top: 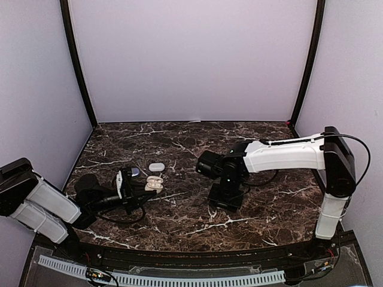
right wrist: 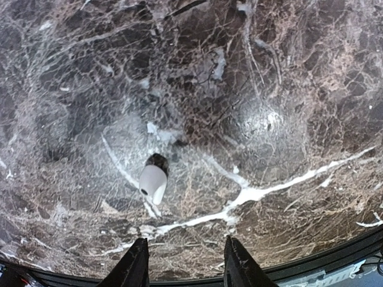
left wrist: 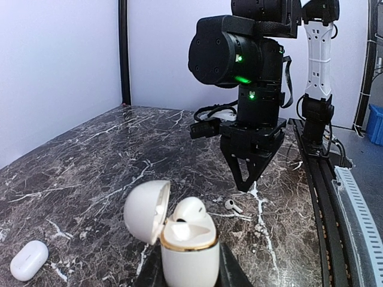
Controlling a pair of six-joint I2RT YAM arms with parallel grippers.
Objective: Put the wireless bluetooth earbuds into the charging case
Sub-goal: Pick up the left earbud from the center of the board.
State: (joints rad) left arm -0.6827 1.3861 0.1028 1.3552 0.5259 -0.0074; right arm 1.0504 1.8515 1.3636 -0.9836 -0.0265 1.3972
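Note:
My left gripper (left wrist: pixel 188 274) is shut on the base of a white charging case (left wrist: pixel 188 251) with a gold rim. The case's lid (left wrist: pixel 146 210) is swung open to the left, and one white earbud (left wrist: pixel 190 210) sits in it. A second white earbud (right wrist: pixel 153 182) lies loose on the marble, also seen as the small stemmed earbud (left wrist: pixel 232 205) beyond the case. My right gripper (right wrist: pixel 187 263) points down over the table, open, with nothing between its fingers. The loose earbud lies ahead of its left finger (right wrist: pixel 134 266). In the top view the held case (top: pixel 154 184) is left of the right gripper (top: pixel 224 200).
A closed white case (top: pixel 157 167) lies just behind the held one, also seen as the case (left wrist: pixel 29 260) at the lower left. A small bluish object (top: pixel 135 172) sits beside it. The right arm (left wrist: pixel 239 54) rises over the table's right half.

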